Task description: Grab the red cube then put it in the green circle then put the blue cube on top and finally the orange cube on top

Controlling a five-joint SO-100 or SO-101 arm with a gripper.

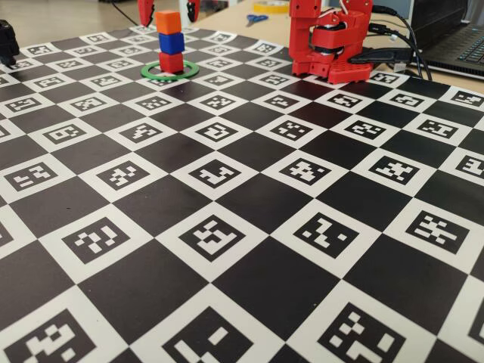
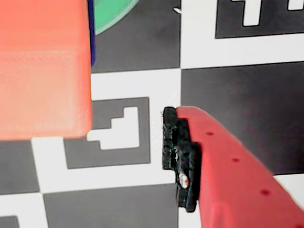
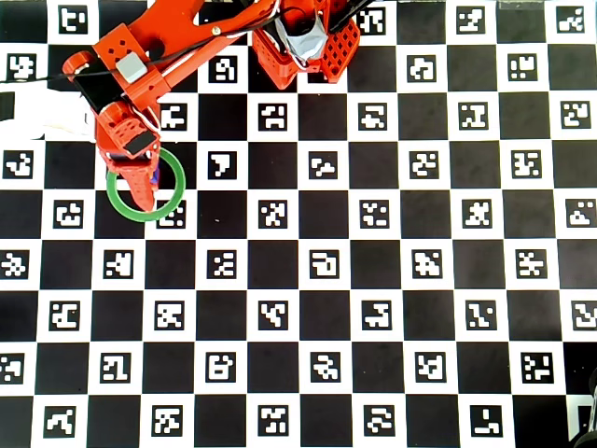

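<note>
The orange cube (image 2: pixel 42 66) fills the upper left of the wrist view, clear of the padded finger (image 2: pixel 178 156). It tops the blue cube (image 1: pixel 172 43) and red cube (image 1: pixel 171 62) inside the green circle (image 1: pixel 187 72). The gripper (image 1: pixel 167 9) stands open around the stack's top.

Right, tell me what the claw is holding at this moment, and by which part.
Nothing. The claw hangs open above the stack, its fingers clear of the orange cube, which rests on the blue cube and red cube.
</note>
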